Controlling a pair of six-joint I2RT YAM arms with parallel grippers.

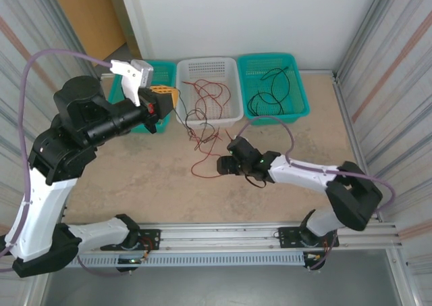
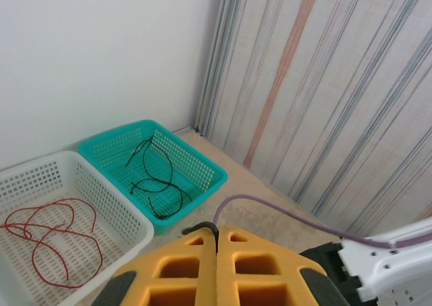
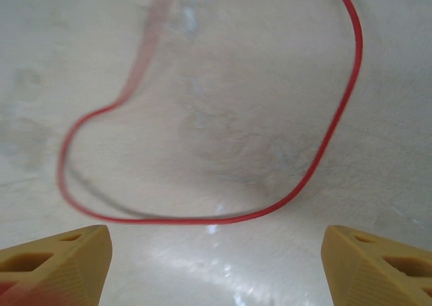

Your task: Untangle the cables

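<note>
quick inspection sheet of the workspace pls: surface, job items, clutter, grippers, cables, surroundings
surface: beige table, mottled
job's things: red cables in white basket, a red strand trailing onto the table; black cables in right teal basket
clutter: nothing seen
grippers: left gripper shut, raised; right gripper open, low over the red strand
cables: lavender hoses arch off both arms
surroundings: white back wall, striped side panels, left teal basket
</note>
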